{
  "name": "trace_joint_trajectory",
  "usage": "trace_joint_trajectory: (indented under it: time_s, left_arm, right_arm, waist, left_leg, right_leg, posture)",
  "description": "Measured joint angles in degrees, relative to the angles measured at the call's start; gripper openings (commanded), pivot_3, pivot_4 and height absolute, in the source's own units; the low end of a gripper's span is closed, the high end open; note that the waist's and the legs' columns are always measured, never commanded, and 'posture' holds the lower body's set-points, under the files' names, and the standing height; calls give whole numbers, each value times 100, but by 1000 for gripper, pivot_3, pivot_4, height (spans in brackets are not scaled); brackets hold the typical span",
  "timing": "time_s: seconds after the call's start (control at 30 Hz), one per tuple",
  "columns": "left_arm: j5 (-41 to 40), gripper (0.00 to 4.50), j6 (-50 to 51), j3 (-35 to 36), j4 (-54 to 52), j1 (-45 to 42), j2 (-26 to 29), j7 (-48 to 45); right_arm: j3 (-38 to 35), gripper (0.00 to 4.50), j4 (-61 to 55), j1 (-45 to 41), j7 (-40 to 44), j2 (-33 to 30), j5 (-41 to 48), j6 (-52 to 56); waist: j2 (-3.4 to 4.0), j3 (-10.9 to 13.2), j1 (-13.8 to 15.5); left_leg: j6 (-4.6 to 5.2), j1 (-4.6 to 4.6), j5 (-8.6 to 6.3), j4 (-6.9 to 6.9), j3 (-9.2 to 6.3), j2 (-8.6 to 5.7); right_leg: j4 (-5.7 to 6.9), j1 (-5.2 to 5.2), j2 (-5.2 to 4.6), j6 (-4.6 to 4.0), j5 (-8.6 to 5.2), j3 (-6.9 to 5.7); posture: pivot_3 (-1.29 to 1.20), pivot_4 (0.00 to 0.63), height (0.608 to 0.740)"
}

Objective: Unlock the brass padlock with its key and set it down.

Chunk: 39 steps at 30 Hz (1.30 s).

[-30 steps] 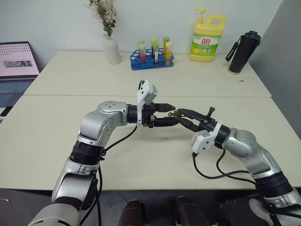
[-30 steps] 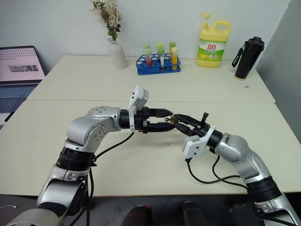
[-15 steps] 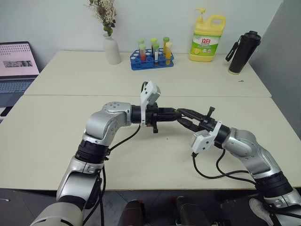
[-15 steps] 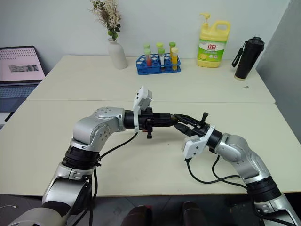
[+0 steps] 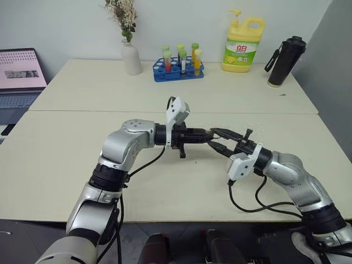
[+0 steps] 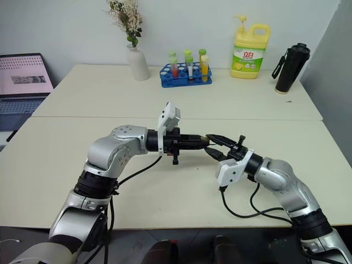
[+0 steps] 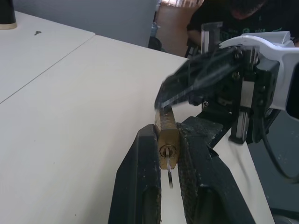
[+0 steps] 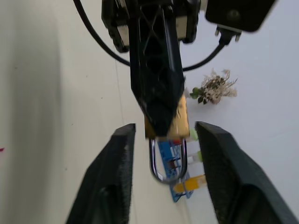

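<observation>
Brass padlock (image 7: pixel 167 138), pinched in our left tool (image 7: pixel 168 154) above the surface (image 5: pixel 66 148).

Detail: the key (image 7: pixel 169 171) sits in the keyhole, hanging from the body between the left fingers (image 7: pixel 140 177); the silver shackle (image 8: pixel 167 161) points toward our right tool (image 8: pixel 161 140), whose fingers stand parted on either side of the shackle, gripping nothing. Behind: test-tube rack (image 5: pixel 178 65), vase (image 5: pixel 131 56), yellow bottle (image 5: pixel 242 45), black flask (image 5: pixel 284 60).

Counts: 1 brass padlock (image 7: pixel 167 140), 1 key (image 7: pixel 169 171) in its keyhole. 2 grippers: left gripper (image 7: pixel 168 154), right gripper (image 8: pixel 161 154). Far side: 1 vase (image 5: pixel 131 57), 1 tube rack (image 5: pixel 177 71) with roughly 6 tubes, 1 yellow soap bottle (image 5: pixel 241 45), 1 black flask (image 5: pixel 284 60). Far left: 1 laptop (image 5: pixel 20 77). 2 tables (image 5: pixel 66 165).
</observation>
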Motion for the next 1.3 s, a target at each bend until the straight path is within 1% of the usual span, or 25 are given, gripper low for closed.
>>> trace_joint_trajectory:
  time_s: [0.03, 0.1, 0.2, 0.3, 0.43, 0.53, 0.57, 0.7, 0.93, 1.17, 1.3]
  left_arm:
    - [-6, 175, -22, 0, 7, -2, 23, -50]
    - [-64, 175, -62, 11, 37, -3, 18, -126]
    - [-139, 175, -40, 105, 167, -12, 68, -273]
    - [-290, 175, 64, 107, 180, -42, 80, -445]
    - [-360, 175, 180, 100, 78, -72, 92, -597]
    - [-527, 175, 252, 94, -277, -75, 110, -708]
    - [-558, 175, 292, 95, -348, -75, 122, -723]
    - [-687, 175, 417, 99, -564, -54, 261, -777]
    - [-776, 175, 434, 98, -748, 45, 395, -798]
    - [-933, 175, 542, 98, -919, 104, 455, -811]
    - [-951, 175, 543, 98, -926, 115, 555, -829]
  right_arm:
    - [-74, 3466, -91, 97, 200, -114, 278, 244]
    - [-349, 3478, -598, 581, 764, -500, 1173, 1065]
    - [-888, 3478, -1432, 1060, 1266, -913, 2416, 2476]
    - [-1186, 2823, -2300, 1110, 1528, -1229, 3434, 3615]
    - [-1239, 1420, -3046, 946, 1565, -1306, 4527, 4843]
    - [-1253, 239, -3266, 633, 1349, -1167, 4984, 5388]
    - [-1267, 6, -3288, 594, 1311, -1122, 5065, 5482]
    - [-1325, 0, -3296, 383, 1134, -1021, 5303, 5820]
    - [-1331, 0, -3129, 231, 1203, -1021, 5337, 5920]
    - [-1291, 0, -2888, 185, 1448, -1019, 5176, 5797]
    - [-1092, 0, -2710, 175, 1655, -1000, 4963, 5630]
  waist:
    - [0, 0, 0]
    - [1, 0, 29]
    - [2, 0, 26]
    - [2, 0, -22]
    - [2, 0, -20]
    - [1, 0, -6]
    - [1, 0, -4]
    - [2, 0, -2]
    - [2, 0, -3]
    - [2, 0, -3]
    - [2, 0, -6]
  left_leg:
    - [0, 0, 0, 1, 0, 0]
    - [1, 0, 0, 0, -4, -2]
    - [1, 0, -1, 1, -7, 0]
    - [1, 5, -1, 0, -7, 5]
    - [1, 4, -1, 0, -12, 3]
    - [1, 0, -1, 1, -10, 3]
    - [1, 0, -1, 1, -9, 3]
    - [2, -1, -1, 1, -9, 2]
    - [2, -1, -1, 1, -9, 2]
    - [2, -1, -1, 0, -8, 3]
    - [2, 0, -1, 0, -8, 3]
  right_leg:
    - [-1, 1, 0, 0, 0, -1]
    - [-2, 4, -3, 0, 0, -5]
    - [0, 5, -2, 8, -5, -6]
    - [0, 5, 5, 21, -12, -6]
    - [0, 5, 9, 26, -15, -9]
    - [-4, 5, 6, 28, -16, -6]
    - [-6, 5, 6, 28, -16, -6]
    - [-7, 5, 4, 29, -17, -6]
    - [-7, 4, 5, 30, -17, -7]
    - [-7, 4, 5, 30, -17, -7]
    - [-7, 4, 6, 30, -17, -7]
  posture:
    - [0, 150, 740]
    - [0, 150, 740]
    - [0, 150, 740]
    - [0, 150, 740]
    - [0, 150, 740]
    - [0, 150, 740]
    - [0, 150, 740]
    - [0, 150, 740]
    - [0, 150, 740]
    - [0, 150, 740]
    - [0, 150, 740]
